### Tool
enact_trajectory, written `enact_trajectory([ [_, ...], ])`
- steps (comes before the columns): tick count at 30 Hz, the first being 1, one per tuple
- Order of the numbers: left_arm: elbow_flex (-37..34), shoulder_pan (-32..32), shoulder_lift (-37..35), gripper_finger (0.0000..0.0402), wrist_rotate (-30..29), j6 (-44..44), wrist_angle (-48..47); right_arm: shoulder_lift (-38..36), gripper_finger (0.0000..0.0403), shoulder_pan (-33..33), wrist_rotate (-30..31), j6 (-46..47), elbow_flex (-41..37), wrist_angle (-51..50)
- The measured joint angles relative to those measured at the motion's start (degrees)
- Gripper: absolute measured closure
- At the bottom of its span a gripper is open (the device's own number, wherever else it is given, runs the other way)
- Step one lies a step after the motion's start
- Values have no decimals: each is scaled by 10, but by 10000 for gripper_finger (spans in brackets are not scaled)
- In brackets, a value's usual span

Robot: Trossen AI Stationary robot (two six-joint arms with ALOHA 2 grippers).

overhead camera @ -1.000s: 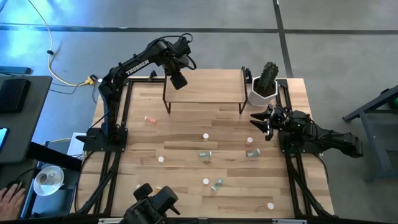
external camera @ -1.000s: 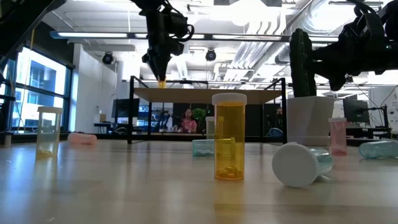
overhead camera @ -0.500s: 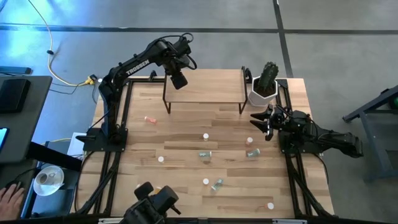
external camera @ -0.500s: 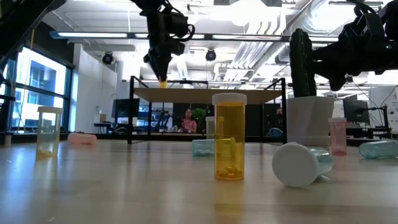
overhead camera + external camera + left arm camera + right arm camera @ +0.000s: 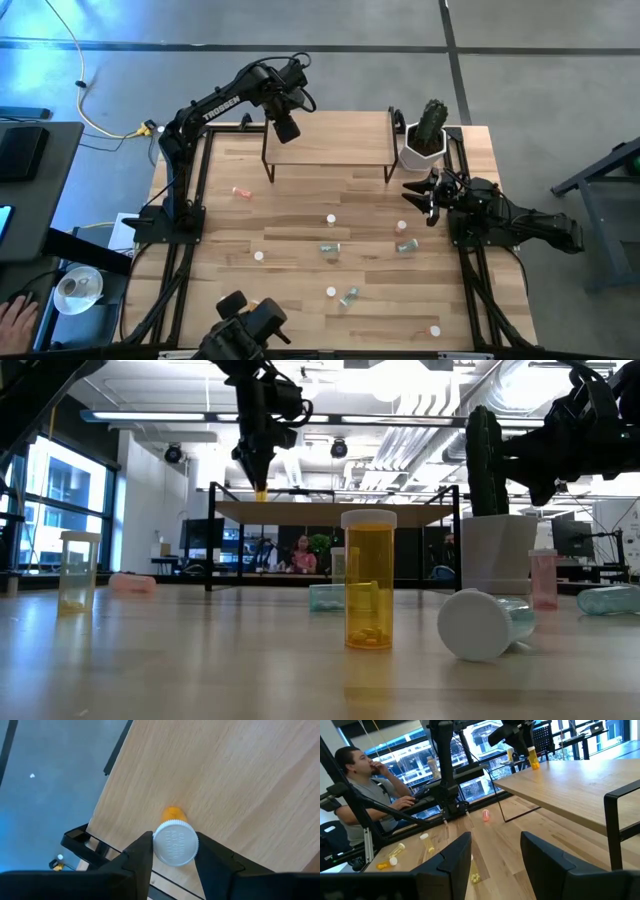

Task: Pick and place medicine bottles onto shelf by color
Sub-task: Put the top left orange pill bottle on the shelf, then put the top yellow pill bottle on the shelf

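Note:
My left gripper (image 5: 285,128) is shut on an orange medicine bottle (image 5: 173,813) with a white cap, over the left end of the light-wood shelf (image 5: 335,145). In the low view the bottle's base (image 5: 261,491) is just over the shelf board (image 5: 340,510). My right gripper (image 5: 421,196) is open and empty near the table's right edge. Other bottles stand or lie on the table: an orange one (image 5: 369,580), a yellow one (image 5: 78,570), a pink one on its side (image 5: 241,191) and green ones on their sides (image 5: 330,247). My left gripper pinches the white cap (image 5: 175,843) by its rim between its two fingers. The fingers (image 5: 142,852) come from above, pointing down. The bottle hangs upright below them, orange body toward the board. I cannot tell whether its base touches the shelf.
A white pot with a cactus (image 5: 424,140) stands at the shelf's right end, close to my right gripper. Several more bottles are scattered over the middle and near part of the table (image 5: 348,296). A person (image 5: 365,795) sits beyond the table's left side.

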Motion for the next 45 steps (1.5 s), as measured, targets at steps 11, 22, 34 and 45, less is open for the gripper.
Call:
enact_trajectory([
  [11,0,0,0,228,-23,-2,4,0,240,0,0,0,0,0],
  [22,0,0,0,229,-23,0,4,0,240,0,0,0,0,0],
  [34,16,0,-1,229,-32,15,-4,0,240,0,0,-4,0,0],
  [45,112,-1,-2,229,-23,13,-40,0,240,0,0,-4,0,0],
])
